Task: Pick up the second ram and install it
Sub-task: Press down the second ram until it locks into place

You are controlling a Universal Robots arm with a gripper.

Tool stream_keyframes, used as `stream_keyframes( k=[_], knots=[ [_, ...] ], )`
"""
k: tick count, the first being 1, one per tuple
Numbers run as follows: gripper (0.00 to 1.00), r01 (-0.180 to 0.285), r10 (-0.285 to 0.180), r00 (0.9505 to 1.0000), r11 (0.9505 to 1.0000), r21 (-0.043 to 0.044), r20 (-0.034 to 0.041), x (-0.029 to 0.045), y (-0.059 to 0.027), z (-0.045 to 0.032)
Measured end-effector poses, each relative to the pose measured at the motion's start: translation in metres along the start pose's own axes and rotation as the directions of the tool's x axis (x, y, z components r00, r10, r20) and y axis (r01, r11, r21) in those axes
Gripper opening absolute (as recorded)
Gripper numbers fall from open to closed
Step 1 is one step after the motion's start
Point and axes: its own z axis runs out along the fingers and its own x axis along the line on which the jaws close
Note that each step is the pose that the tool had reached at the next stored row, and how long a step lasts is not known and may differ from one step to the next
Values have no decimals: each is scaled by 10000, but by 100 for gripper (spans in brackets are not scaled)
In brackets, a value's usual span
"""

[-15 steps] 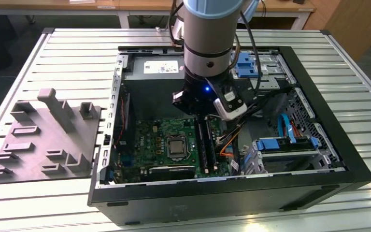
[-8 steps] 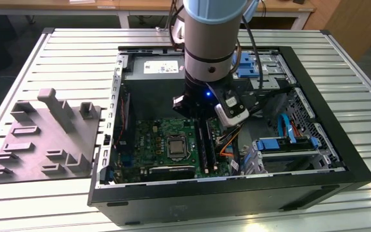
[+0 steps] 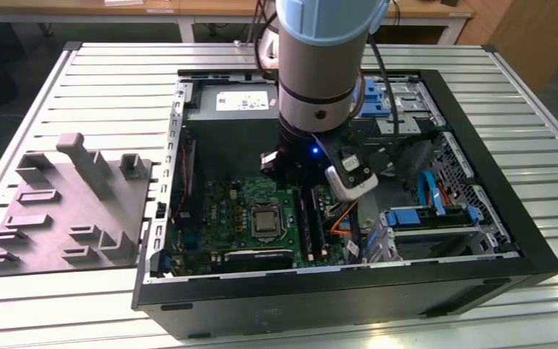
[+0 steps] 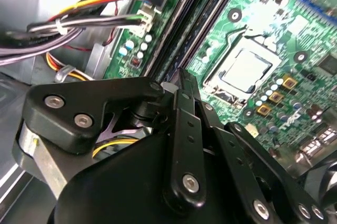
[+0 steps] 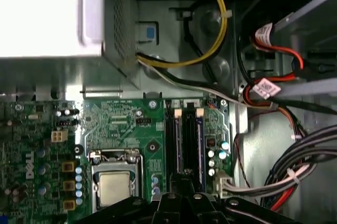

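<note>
Slatted metal table (image 3: 511, 87), open PC case (image 3: 492, 262) at centre | gripper (image 4: 181, 79) low over slots (image 5: 187, 134), fingers pinched together; grasp cannot be told | second ram location cannot be told; judged light, stiff, fragile, best held by long edges

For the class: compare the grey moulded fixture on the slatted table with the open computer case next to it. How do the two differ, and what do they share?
The grey fixture is pale grey and one solid piece of raised blocks; the computer case is black and a hollow box. The fixture carries nothing, while the case holds a green motherboard and cables. The arm's gripper reaches into the case, not over the fixture. Both rest on the slatted table.
</note>
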Motion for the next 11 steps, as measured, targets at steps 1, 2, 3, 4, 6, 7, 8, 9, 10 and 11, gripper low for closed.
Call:
stream_keyframes(
  k=[1, 2, 3, 4, 6, 7, 8, 9, 10, 11],
  knots=[
    [10, 0, 0, 10000, 10000, 1, 0, -1, -18, -1],
    [10, 0, 0, 10000, 10000, 1, 0, -2, -36, -2],
    [10, 0, 0, 10000, 10000, 0, 0, -2, -55, -3],
    [10, 0, 0, 10000, 10000, 0, 0, -3, -75, -4],
    [10, 0, 0, 10000, 10000, 0, 0, -5, -118, -6],
    [10, 0, 0, 10000, 10000, 0, 1, -7, -141, -7],
    [10, 0, 0, 10000, 10000, 1, 0, -8, -164, -8],
    [10, 0, 0, 10000, 10000, 1, 0, -9, -186, -10],
    [10, -1, 1, 10000, 10000, 1, 0, -9, -207, -11],
    [10, 0, 0, 10000, 10000, 1, 0, -10, -227, -11]
  ],
)
